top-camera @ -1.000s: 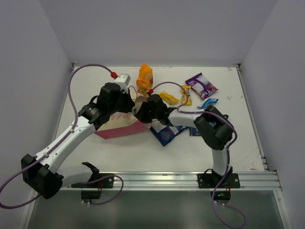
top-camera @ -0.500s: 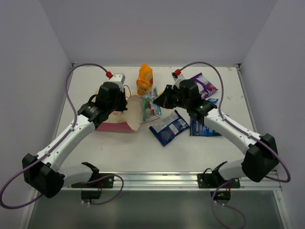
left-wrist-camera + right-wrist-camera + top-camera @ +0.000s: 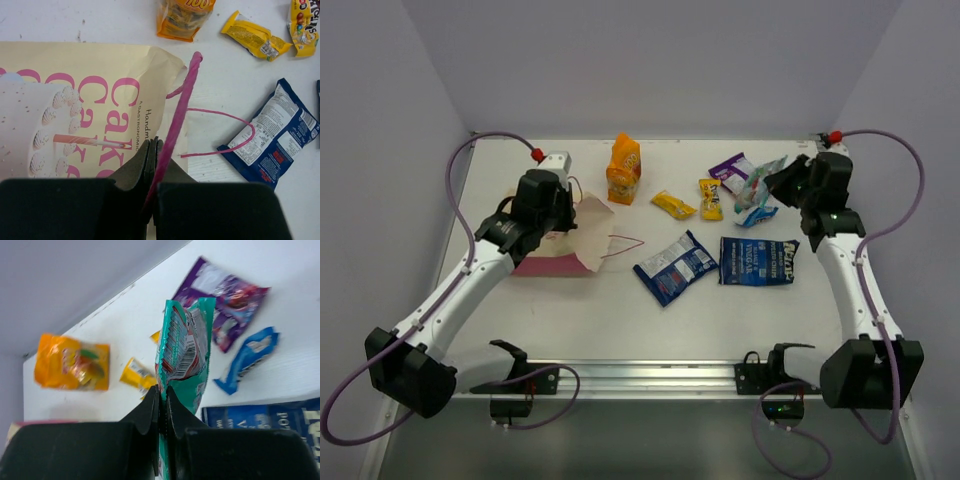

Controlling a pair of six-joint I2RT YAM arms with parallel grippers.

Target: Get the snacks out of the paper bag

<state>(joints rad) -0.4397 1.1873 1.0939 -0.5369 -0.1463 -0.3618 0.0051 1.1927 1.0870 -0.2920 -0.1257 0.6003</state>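
Observation:
The paper bag (image 3: pixel 582 243) lies on its side at the left, mouth facing right; its cream face shows in the left wrist view (image 3: pixel 90 75). My left gripper (image 3: pixel 560 214) is shut on one of the bag's pink handles (image 3: pixel 181 110) at the mouth. My right gripper (image 3: pixel 778 182) is shut on the teal-white packet (image 3: pixel 184 347) and holds it above the back right. On the table lie the orange pouch (image 3: pixel 624 168), two yellow packets (image 3: pixel 674 205), the purple packet (image 3: pixel 733 168), the tiny blue packet (image 3: pixel 757 215) and two dark blue packets (image 3: pixel 676 266).
A pink loop handle (image 3: pixel 226 134) trails from the bag mouth toward the nearer dark blue packet (image 3: pixel 277 135). White walls close in the table on three sides. An aluminium rail (image 3: pixel 650 375) runs along the near edge.
My right gripper has drawn the teal-white packet out of the bag mouth and carried it to the back right. My left gripper stays shut on the bag, which has shifted slightly left.

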